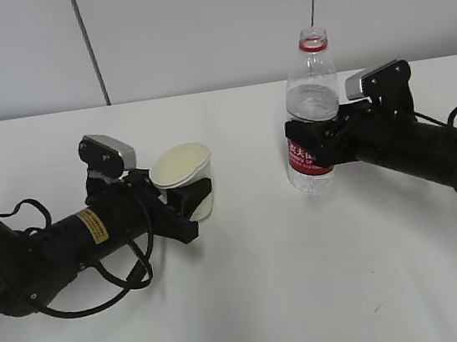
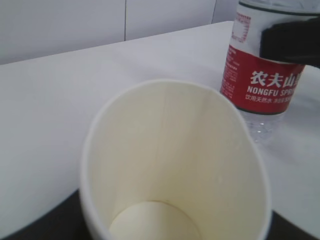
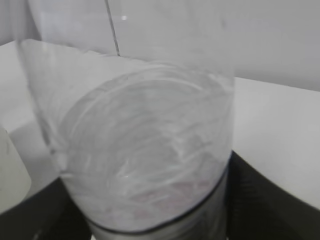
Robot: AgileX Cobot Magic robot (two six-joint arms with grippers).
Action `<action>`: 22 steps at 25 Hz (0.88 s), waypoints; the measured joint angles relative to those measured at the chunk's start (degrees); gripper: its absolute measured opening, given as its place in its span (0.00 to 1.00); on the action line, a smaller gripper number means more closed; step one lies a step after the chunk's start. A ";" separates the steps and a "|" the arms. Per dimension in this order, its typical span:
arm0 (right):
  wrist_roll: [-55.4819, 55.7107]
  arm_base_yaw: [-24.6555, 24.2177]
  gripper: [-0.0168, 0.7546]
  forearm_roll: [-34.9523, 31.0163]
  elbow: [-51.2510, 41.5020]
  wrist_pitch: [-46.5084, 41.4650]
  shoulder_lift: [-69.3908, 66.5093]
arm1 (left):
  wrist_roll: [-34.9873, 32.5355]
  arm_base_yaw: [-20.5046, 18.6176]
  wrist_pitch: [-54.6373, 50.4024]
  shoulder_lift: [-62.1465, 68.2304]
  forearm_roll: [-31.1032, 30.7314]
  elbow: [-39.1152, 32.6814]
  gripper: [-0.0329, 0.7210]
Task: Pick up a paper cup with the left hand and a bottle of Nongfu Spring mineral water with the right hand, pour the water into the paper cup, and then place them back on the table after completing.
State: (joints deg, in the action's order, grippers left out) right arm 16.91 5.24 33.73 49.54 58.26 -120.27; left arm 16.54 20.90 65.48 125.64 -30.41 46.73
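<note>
The paper cup (image 1: 182,170) is white, open-topped and empty, low over the white table (image 1: 254,302) at left centre. My left gripper (image 1: 192,199), on the yellow-stickered arm, is shut on the cup's sides. The left wrist view looks down into the cup (image 2: 175,165), with dark fingers (image 2: 45,222) at its sides. The Nongfu Spring bottle (image 1: 312,118) stands upright at right centre, with a red label, no cap and clear water (image 1: 312,178) inside. My right gripper (image 1: 319,140) is shut on its middle. The bottle fills the right wrist view (image 3: 150,150).
The bottle also shows in the left wrist view (image 2: 265,75), just right of the cup. A grey wall (image 1: 209,22) stands behind the table's far edge. Black cables (image 1: 102,297) loop on the table beside the left arm.
</note>
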 joint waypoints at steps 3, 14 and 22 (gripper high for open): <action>0.24 0.00 0.65 1.18 0.00 -0.66 0.44 | 0.00 0.00 0.00 0.00 0.00 0.00 0.54; 1.21 0.00 0.65 5.10 0.00 0.07 0.56 | 0.10 0.00 0.00 0.00 -0.22 0.00 0.54; 1.33 0.00 0.65 6.26 -0.25 -5.17 4.88 | 1.65 0.00 0.00 0.00 -4.78 1.57 0.54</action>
State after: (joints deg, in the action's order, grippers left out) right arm 18.24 5.24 39.99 49.29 53.09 -115.39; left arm 18.19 20.90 65.48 125.64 -35.20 48.30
